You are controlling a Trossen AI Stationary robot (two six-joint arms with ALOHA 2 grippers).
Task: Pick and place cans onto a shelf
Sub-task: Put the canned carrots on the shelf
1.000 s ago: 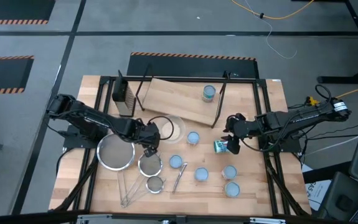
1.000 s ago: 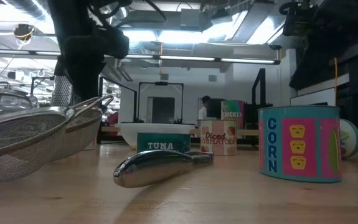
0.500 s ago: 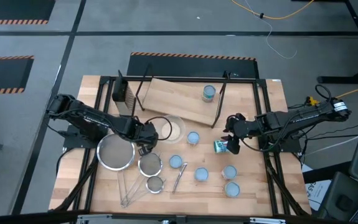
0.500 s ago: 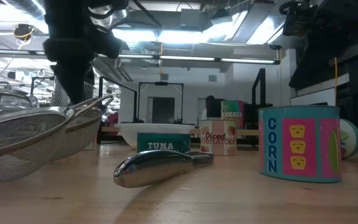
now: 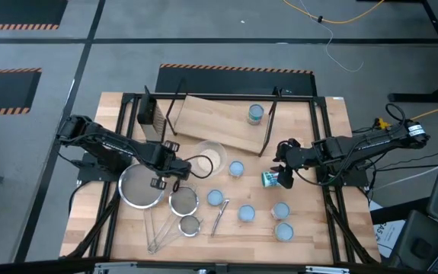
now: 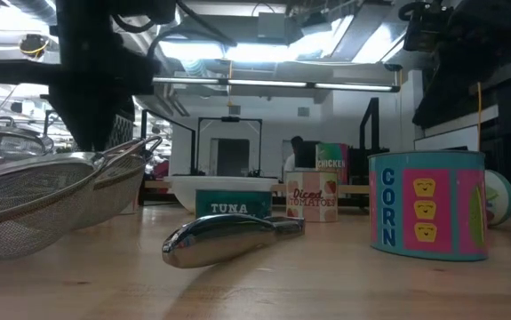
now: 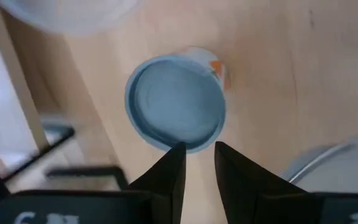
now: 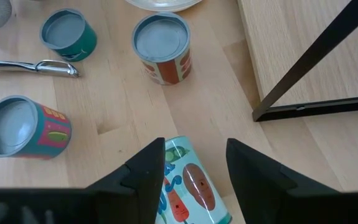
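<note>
Low view: teal can (image 6: pixel 427 204) reads "CORN" down its side; short green can (image 6: pixel 233 205) reads "TUNA". Red-and-white can (image 6: pixel 313 197) says "Diced TOMATOES", and the can behind it (image 6: pixel 331 157) says "CHICKEN". No readable text in the high view or either wrist view.

We are viewing the right gripper (image 8: pixel 191 163), its fingers spread to either side of a tipped can (image 8: pixel 191 186) lying on the wooden tabletop (image 8: pixel 216 112). Beyond this can, a red-labelled can (image 8: pixel 162 46) is standing upright; a teal can (image 8: pixel 68 33), a peeler (image 8: pixel 32 66) and a blue-sided can (image 8: pixel 23 127) are sitting alongside. The shelf (image 8: pixel 303 43) is resting beside them.
</note>
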